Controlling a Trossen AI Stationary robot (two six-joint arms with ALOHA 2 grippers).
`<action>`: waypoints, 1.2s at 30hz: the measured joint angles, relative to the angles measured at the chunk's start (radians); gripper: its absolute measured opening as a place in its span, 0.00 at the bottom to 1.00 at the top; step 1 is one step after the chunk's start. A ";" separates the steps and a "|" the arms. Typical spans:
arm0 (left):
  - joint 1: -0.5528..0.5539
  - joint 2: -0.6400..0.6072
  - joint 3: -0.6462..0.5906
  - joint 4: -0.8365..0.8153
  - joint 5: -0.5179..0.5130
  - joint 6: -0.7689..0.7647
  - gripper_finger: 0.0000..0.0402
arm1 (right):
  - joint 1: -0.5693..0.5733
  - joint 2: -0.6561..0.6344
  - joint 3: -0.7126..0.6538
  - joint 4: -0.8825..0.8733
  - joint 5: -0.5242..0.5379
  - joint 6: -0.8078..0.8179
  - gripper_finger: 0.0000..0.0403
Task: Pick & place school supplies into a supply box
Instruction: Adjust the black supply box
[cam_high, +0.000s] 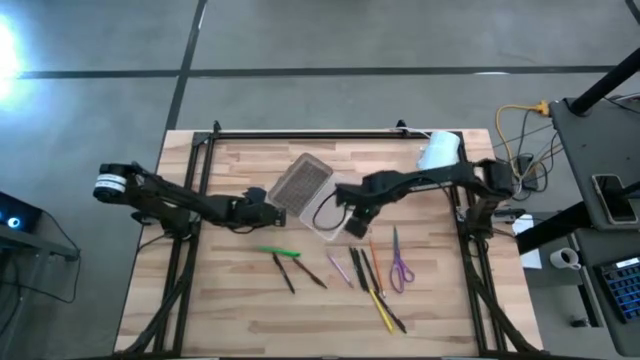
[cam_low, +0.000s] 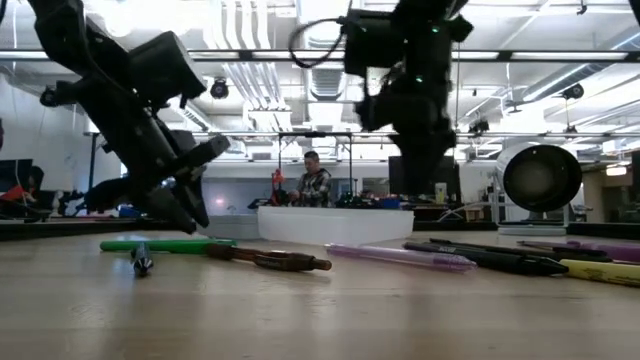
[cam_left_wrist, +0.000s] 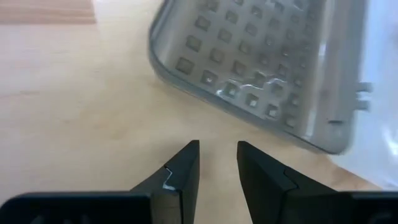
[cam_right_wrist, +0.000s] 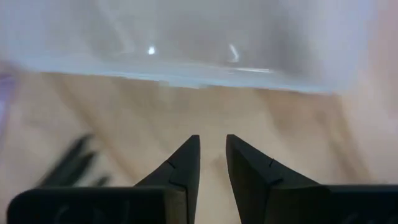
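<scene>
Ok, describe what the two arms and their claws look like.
Both arms are dark, jointed and slender. The left arm has a white band at its base end; a black cable loops beside the right arm. The left claw and right claw each have two black, wedge-shaped fingers with straight inner edges.

Landmark: the supply box (cam_high: 310, 193), lying open on the table (cam_high: 230, 310). The left gripper (cam_high: 272, 215) sits just beside the box's left edge; the right gripper (cam_high: 357, 230) is near its right. The pens and pencils (cam_high: 362, 272) and scissors (cam_high: 399, 266) lie on the table before the box, none inside it
</scene>
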 joint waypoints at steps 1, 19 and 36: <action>-0.003 -0.011 0.000 0.000 0.000 -0.001 0.23 | -0.029 -0.011 -0.022 0.008 0.004 0.010 0.18; -0.017 -0.034 -0.018 -0.045 0.006 0.003 0.23 | -0.365 -0.028 -0.134 0.323 0.080 0.058 0.17; 0.011 -0.022 -0.047 -0.037 -0.024 0.002 0.23 | -0.230 0.082 -0.075 0.341 -0.184 0.068 0.17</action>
